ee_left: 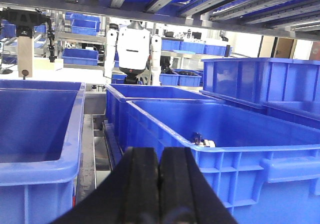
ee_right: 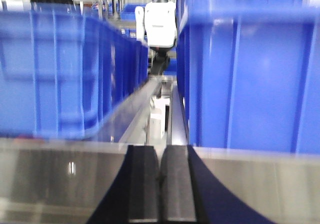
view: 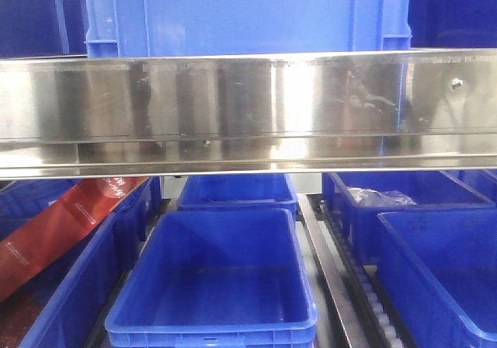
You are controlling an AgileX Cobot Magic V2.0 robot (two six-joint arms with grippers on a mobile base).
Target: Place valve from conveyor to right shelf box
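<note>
My left gripper (ee_left: 159, 156) is shut, its black fingers pressed together with nothing between them. It sits low in front of a blue shelf box (ee_left: 260, 154). Just inside that box's near rim lies a small metal part with a dark knob (ee_left: 202, 141), which looks like the valve. My right gripper (ee_right: 160, 154) is also shut and empty, facing a steel shelf rail (ee_right: 60, 174), with blue boxes (ee_right: 250, 74) beyond it on both sides. The conveyor is out of view. Neither gripper shows in the front view.
The front view shows a broad steel shelf beam (view: 248, 107) with a blue bin (view: 248, 14) on top. Below it stand open blue bins (view: 217, 278), more bins at right (view: 443, 262), roller tracks (view: 365, 286) and a red packet (view: 54, 231) at left. A white robot (ee_left: 134, 49) stands far behind.
</note>
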